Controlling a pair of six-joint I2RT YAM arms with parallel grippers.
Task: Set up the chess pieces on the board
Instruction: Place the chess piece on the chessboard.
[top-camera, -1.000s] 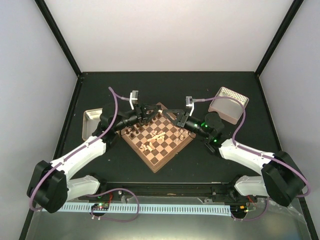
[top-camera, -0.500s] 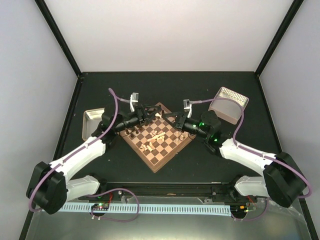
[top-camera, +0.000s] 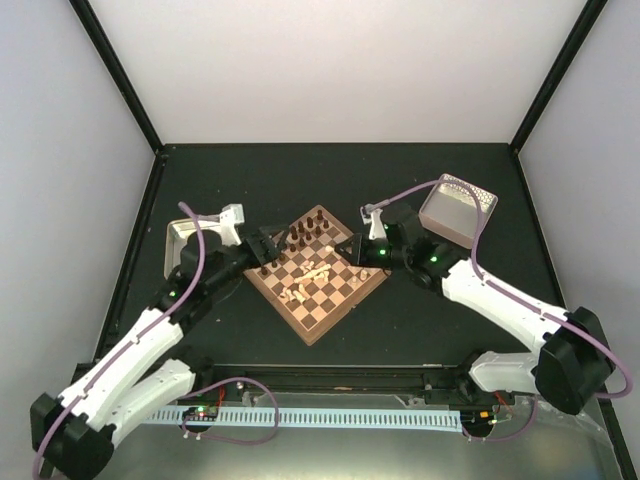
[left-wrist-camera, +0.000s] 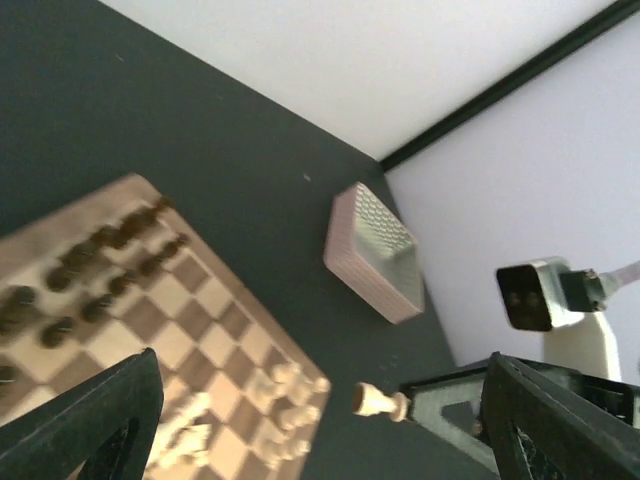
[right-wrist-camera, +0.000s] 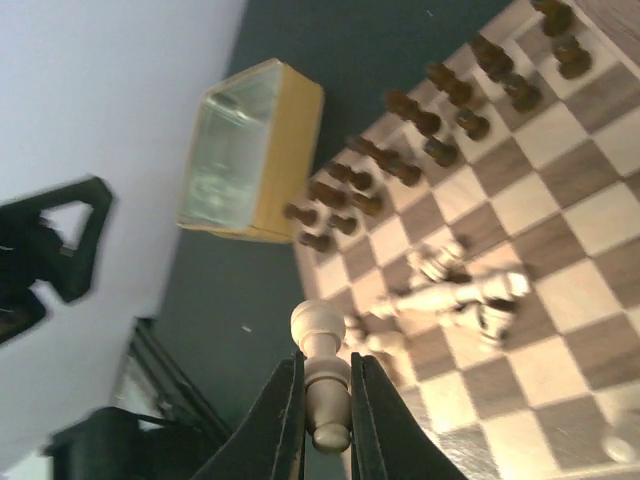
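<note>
Tray: far left on the table, near the board's left corner; contents not discernible; left arm: the left jaws stand wide apart just off the board's left edge, with nothing between them in the wrist view; board: set cornerwise between the two arms; dark pieces: upright in two rows along the far left edge; that side appears finished, though the count cannot be confirmed; pale pieces: mostly toppled in a heap about the middle squares, with a few nearer the right corner; whether those stand cannot be told; right arm: the right jaws are closed on a pale pawn, gripped about the stem, base pointing outward, over the board's far right side and touching no square; bin: behind the right arm, apart from the board; assessment: the step in hand is placing the pale side, one pawn in the air; task judged about half done; next move: the pawn needs turning base down and lowering onto a free square in the second row from the near right edge, opposite the dark rows, well clear of the heap; the empty left jaws are free to take a toppled piece
</note>
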